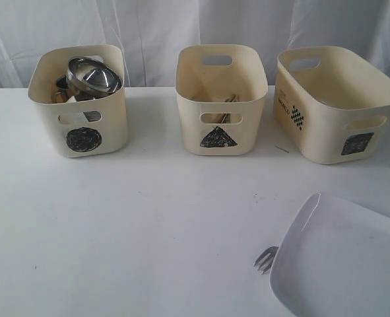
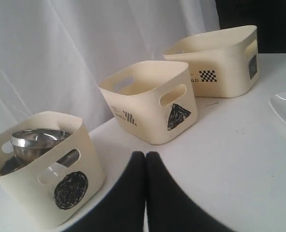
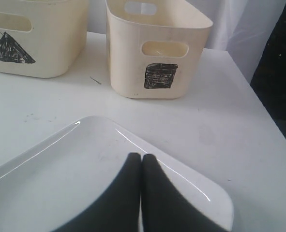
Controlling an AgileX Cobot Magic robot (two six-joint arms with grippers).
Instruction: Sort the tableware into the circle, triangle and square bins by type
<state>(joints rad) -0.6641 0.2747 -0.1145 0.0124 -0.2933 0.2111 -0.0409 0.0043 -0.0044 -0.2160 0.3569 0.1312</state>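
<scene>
Glossy plate [image 1: 343, 264], shiny steel bowl [image 1: 94, 76], probably plastic bins [image 1: 191, 125]

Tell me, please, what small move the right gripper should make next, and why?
Probably open the right gripper, which is shut and pointed at the large white plate, so it can take the plate's rim. The plate lies on the table, not yet sorted, and the square bin beyond it looks empty. The fork beside the plate can wait.

Left gripper [image 2: 145, 155] nearly closed — black jaws just short of touching, probably something thin between them. Right gripper [image 3: 141, 157] fully closed — jaws flush, tips meeting, nothing gripped.
</scene>
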